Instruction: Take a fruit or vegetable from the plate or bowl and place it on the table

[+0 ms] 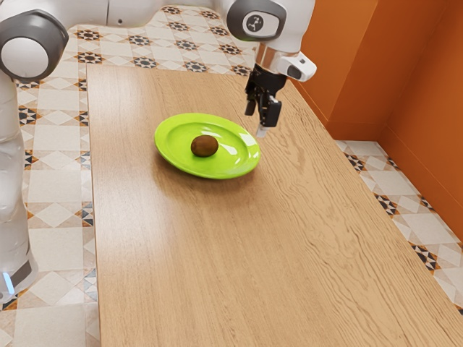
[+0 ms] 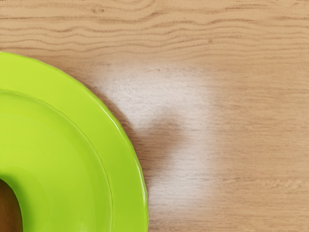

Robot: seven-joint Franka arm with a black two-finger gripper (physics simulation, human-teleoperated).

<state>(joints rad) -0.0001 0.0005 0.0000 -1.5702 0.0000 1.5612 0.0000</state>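
The black gripper (image 1: 260,121) hangs above the table beside the green plate (image 1: 173,158), toward the exterior view's right of it, and its two fingers stand apart with nothing between them. A brown kiwi-like fruit (image 1: 204,146) lies near the middle of the plate, away from the gripper. In the wrist view, part of the plate (image 2: 67,159) shows with bare wood beside it, and the brown fruit (image 2: 8,209) is cut off at the picture's edge.
The wooden table (image 1: 239,275) extends around the plate. An orange wall (image 1: 347,65) rises beyond the patterned floor on the exterior view's right.
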